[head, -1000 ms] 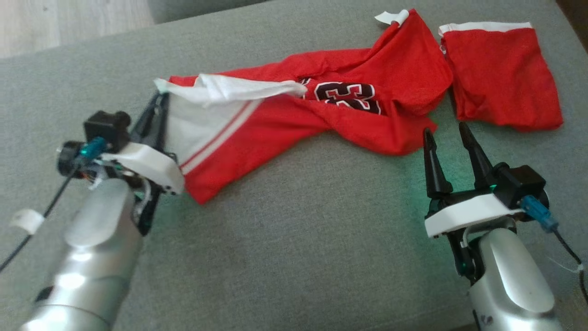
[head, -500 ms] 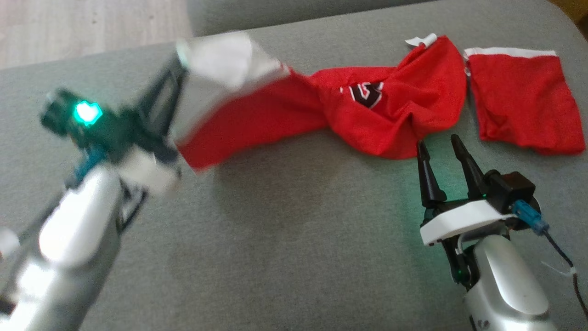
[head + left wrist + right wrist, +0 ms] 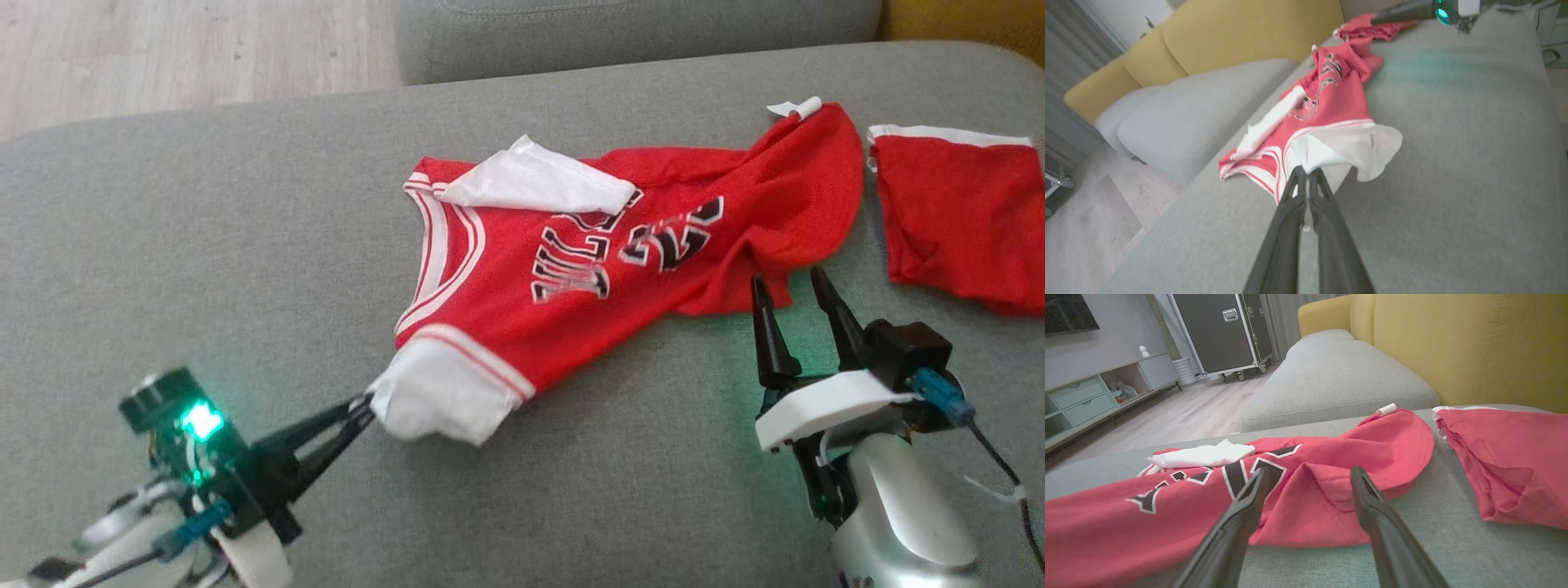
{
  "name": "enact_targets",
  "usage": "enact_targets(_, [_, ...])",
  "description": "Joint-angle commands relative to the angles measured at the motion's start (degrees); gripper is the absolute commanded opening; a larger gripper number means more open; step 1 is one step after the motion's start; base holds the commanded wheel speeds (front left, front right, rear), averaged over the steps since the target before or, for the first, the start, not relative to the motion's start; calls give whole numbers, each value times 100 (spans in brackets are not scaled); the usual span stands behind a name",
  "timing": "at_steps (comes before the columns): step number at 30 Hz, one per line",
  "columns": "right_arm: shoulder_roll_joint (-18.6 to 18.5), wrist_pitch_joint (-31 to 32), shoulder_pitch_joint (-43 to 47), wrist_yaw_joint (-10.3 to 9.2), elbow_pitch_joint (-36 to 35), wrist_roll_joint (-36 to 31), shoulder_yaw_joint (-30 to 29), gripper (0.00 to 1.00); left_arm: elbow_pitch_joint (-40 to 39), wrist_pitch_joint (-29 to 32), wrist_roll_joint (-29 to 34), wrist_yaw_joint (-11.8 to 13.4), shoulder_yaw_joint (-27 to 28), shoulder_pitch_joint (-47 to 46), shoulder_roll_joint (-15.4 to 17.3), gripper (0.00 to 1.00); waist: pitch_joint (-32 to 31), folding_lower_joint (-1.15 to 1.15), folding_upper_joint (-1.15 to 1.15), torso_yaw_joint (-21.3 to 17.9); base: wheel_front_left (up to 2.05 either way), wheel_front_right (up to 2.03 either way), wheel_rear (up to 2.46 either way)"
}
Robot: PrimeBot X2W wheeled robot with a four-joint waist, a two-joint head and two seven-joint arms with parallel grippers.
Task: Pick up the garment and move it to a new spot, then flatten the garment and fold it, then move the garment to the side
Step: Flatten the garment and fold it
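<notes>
Pinches the white sleeve [image 3: 437, 400] of the red jersey [image 3: 506, 327] with the left gripper [image 3: 367, 404], fingers pressed together on the cloth, raised above the near left of the grey cushion [image 3: 571, 490]. Leaves the jersey stretched across the cushion's middle, lettering and number face up, creased and bunched toward its right end, with a white flap [image 3: 539, 184] folded over near the neckline. Holds the right gripper [image 3: 788, 279] with fingers spread apart and nothing between them, tips just beside the jersey's bunched right edge; cannot tell whether touching. Shows a second red piece [image 3: 963, 220] with a white band lying on the cushion's right, a narrow strip of grey between it and the jersey. Beyond the cushion, takes in pale wooden floor [image 3: 163, 49] and a yellow backrest [image 3: 1474, 347].
</notes>
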Motion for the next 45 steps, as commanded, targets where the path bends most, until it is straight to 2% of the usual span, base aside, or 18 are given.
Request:
enact_targets(1, [9,-63,-60,-4,-137,51,124,100,-78,90,-43,10,222,-113,284,0,-19,1,0,10,0,0,0])
enact_targets(2, [9,-63,-65,-4,-116,62,131,100,-35,194,-69,10,161,-95,305,38,-31,1,0,12,0,0,0])
enact_targets(3, [9,-63,-70,-4,-98,73,139,100,-7,262,-79,27,144,-88,297,98,-41,1,0,14,0,0,0])
enact_targets(7, [9,-63,-97,-4,-64,89,161,100,178,457,-177,354,255,-50,169,100,-62,1,0,-1,0,0,0])
enact_targets(11, [9,-63,-111,-4,-192,81,102,100,228,262,-580,952,736,-17,-104,100,-80,1,0,-34,0,0,0])
enact_targets(16, [9,-63,-57,-4,-496,50,22,100,23,-341,-1564,1718,1755,138,-776,100,-118,1,0,-38,0,0,0])
enact_targets(18, [9,-63,-9,-4,-608,24,0,100,-117,-457,-1926,1884,2218,254,-1112,100,-141,1,0,-29,0,0,0])
enact_targets(20, [9,-63,42,-4,-680,-5,-24,100,-279,-487,-2222,1914,2737,398,-1520,100,-153,1,0,-11,0,0,0])
enact_targets(23, [9,-63,116,-4,-680,-92,-21,100,-511,-492,-2258,1786,3464,737,-2180,100,-156,1,0,19,0,0,0])
enact_targets(27, [9,-63,159,-4,-542,-242,-152,100,-484,-493,-1976,1389,4029,1169,-2870,100,-136,1,0,75,0,0,0])
enact_targets(28, [9,-63,159,-4,-542,-242,-152,100,-484,-493,-1976,1389,4029,1169,-2870,100,-136,1,0,75,0,0,0])
enact_targets(35, [9,499,-87,-4,177,-616,-917,100,-174,-494,-1239,786,4322,1257,-3312,100,-4,1,0,202,0,0,0])
enact_targets(40, [9,724,-461,-4,839,-328,-1026,100,-18,-494,-968,508,4491,1148,-3514,100,130,1,0,284,0,0,0])
enact_targets(45, [9,762,-892,-4,1548,-266,-998,100,101,-495,-774,331,4574,1071,-3669,100,237,1,0,353,0,0,0])
